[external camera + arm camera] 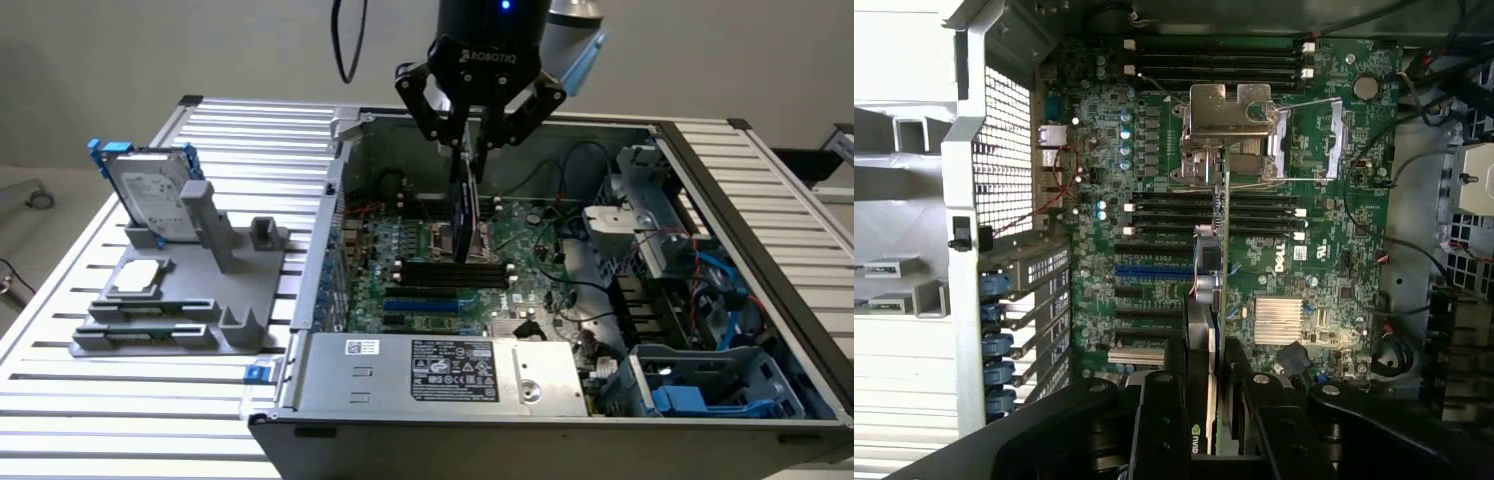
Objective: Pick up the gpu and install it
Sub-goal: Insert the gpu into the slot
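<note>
The gpu (467, 205) hangs on edge straight below the gripper (475, 143) in the exterior view. It is a thin dark card that stands upright inside the open case (314, 270). The gripper grips the upper edge of the card between its two fingers (443, 118), with the jaws closed to a narrow gap against both faces of it. The card reaches down in front of the green board (400, 240), and its lower end is seen over the black slots near the middle of the board. It is not possible to tell if it touches them. On the exterior view's left, outside the case, a grey stand (200, 300) rests on the slatted table (80, 400). The stand carries a silver drive (150, 195) in a blue frame and a small square chip (140, 278), both well apart from the gripper. In the wrist view, the gpu (1218, 290) is seen from its edge as a narrow strip that runs away from the gripper (1212, 390). One black finger (1166, 425) presses on each side of the strip. The far end of the card lies over the board (1304, 260), just beside the silver socket (1229, 120). The blue slot (1152, 270) lies partly under the card.
</note>
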Action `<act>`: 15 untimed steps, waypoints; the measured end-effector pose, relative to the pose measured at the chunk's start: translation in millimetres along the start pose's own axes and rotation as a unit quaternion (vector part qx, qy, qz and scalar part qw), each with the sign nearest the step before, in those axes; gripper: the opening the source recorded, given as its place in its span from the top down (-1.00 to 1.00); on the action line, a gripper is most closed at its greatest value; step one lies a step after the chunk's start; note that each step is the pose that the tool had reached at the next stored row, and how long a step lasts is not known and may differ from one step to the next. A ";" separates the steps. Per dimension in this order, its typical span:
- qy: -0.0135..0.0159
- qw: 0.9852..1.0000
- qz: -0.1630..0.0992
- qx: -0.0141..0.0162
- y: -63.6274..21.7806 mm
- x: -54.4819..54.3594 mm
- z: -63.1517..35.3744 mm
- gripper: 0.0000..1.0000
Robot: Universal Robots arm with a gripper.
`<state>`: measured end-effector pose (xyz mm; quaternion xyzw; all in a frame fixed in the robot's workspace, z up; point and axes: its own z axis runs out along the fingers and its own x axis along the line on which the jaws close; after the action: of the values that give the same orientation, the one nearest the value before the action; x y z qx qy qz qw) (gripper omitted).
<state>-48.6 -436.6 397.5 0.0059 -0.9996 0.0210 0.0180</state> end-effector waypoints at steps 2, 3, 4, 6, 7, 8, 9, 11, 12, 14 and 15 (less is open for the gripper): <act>0.000 1.000 0.000 0.000 0.0 0.0 0.0 0.47; 0.000 1.000 0.000 0.000 0.0 0.0 0.0 0.47; 0.000 1.000 0.000 0.000 0.1 -0.1 0.0 0.47; -0.002 1.000 -0.005 0.001 0.5 -0.4 0.7 0.47; -0.003 1.000 -0.014 0.001 0.6 -0.4 1.0 0.47; -0.005 1.000 -0.023 0.001 0.6 -0.4 1.4 0.47; -0.008 0.999 -0.032 0.002 0.6 -0.5 1.8 0.47; -0.012 0.999 -0.049 0.002 0.6 -0.4 2.7 0.47; -0.014 0.998 -0.058 0.003 0.6 -0.5 3.3 0.47; -0.016 0.997 -0.077 0.003 0.7 -0.6 5.1 0.47; -0.016 0.996 -0.086 0.003 0.7 -0.7 6.2 0.47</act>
<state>-48.2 -436.1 391.3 0.0923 -0.9955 0.0227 0.0033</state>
